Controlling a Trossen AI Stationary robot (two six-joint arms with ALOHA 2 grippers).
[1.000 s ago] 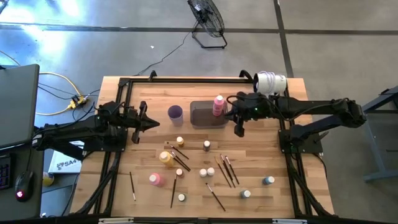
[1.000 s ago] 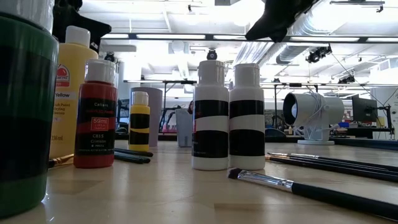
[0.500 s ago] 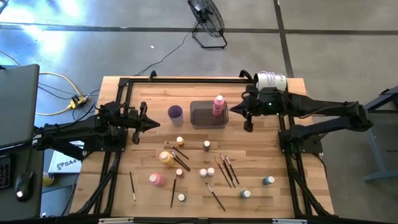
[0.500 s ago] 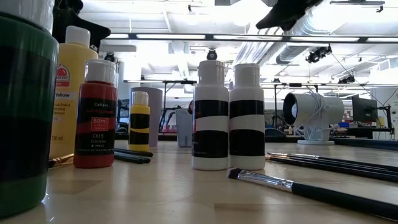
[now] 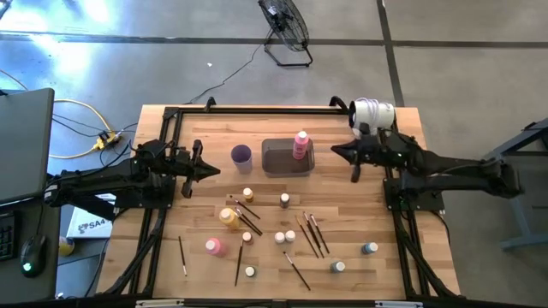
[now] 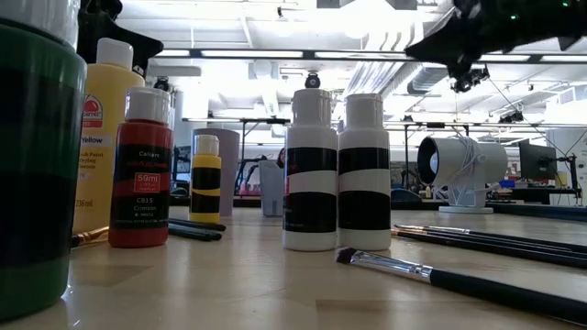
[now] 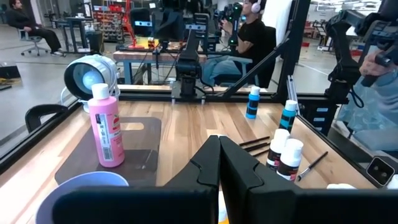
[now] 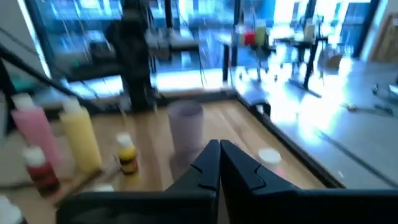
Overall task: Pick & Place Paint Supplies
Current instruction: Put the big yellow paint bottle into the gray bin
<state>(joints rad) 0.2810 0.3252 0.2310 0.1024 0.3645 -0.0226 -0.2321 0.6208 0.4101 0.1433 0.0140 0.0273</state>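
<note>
right claw [image 5: 354, 162] above bare wood

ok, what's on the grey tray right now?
One pink bottle stands upright at the right end of the grey tray. The rest looks bare; the patch under the bottle is hidden.

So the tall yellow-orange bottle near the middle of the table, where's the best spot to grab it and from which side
Probably from above. The yellow-orange bottle looks upright, its narrow white cap on a wider body, so closing the fingers across the body just under the cap seems safest. Paintbrushes lie close on the side toward the right arm, so set the fingers away from them. The left gripper is nearer.
</note>
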